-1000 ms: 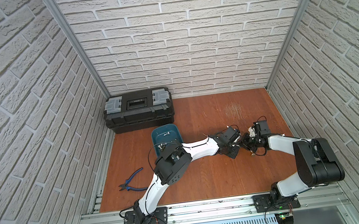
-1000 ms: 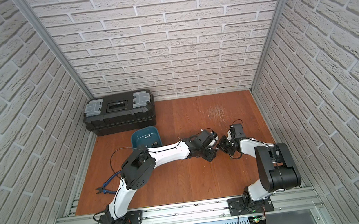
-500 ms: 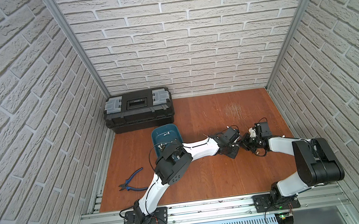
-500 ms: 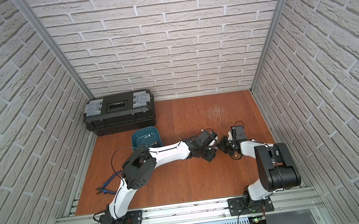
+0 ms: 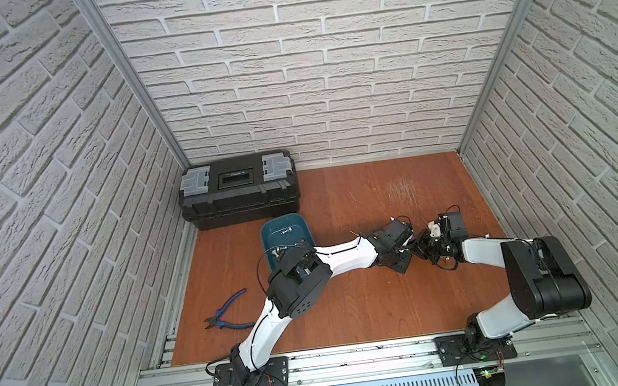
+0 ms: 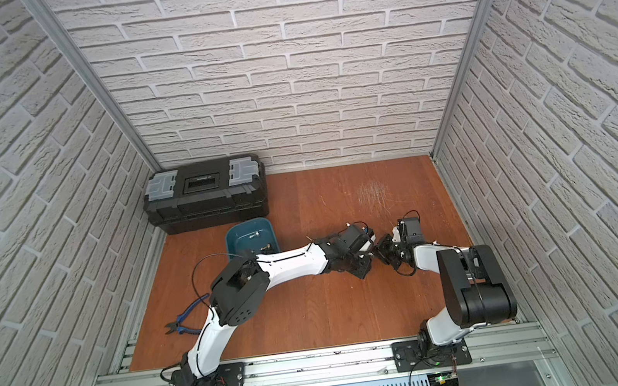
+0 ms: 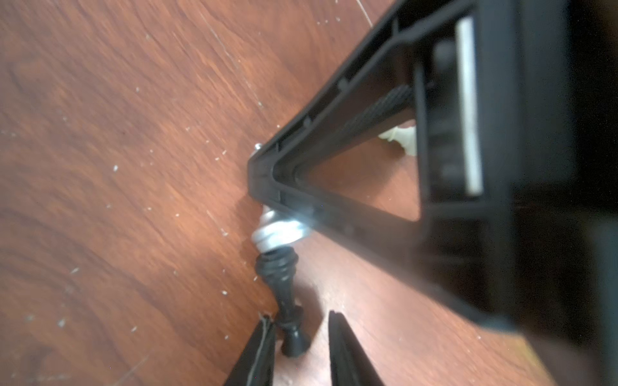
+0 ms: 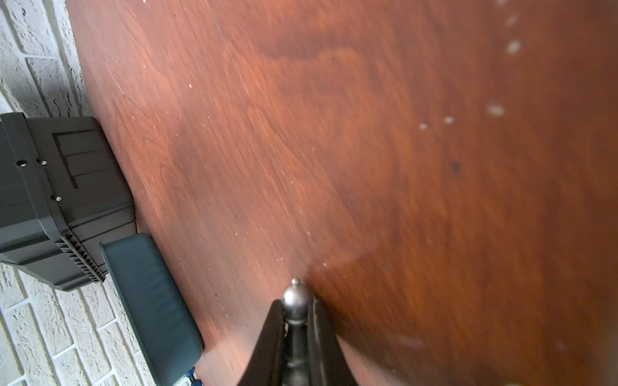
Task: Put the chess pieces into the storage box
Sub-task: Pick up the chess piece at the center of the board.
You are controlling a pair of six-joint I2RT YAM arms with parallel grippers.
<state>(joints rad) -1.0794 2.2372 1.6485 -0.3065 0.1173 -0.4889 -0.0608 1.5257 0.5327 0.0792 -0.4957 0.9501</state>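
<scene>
The left gripper (image 7: 300,317) stands open astride a black and silver chess piece (image 7: 279,270) held by the right gripper. One finger touches the piece's thin neck and the other is just clear. The right gripper (image 8: 296,309), almost tip to tip with it, is clamped on the piece's silvery end (image 8: 296,297). The piece looks light, hard and smooth, so it is likely to roll or squirt out. The narrow waist seems the best hold. The teal box (image 5: 283,225) sits well to the left of the left gripper, beside a black toolbox (image 5: 238,189). Brick walls close in.
</scene>
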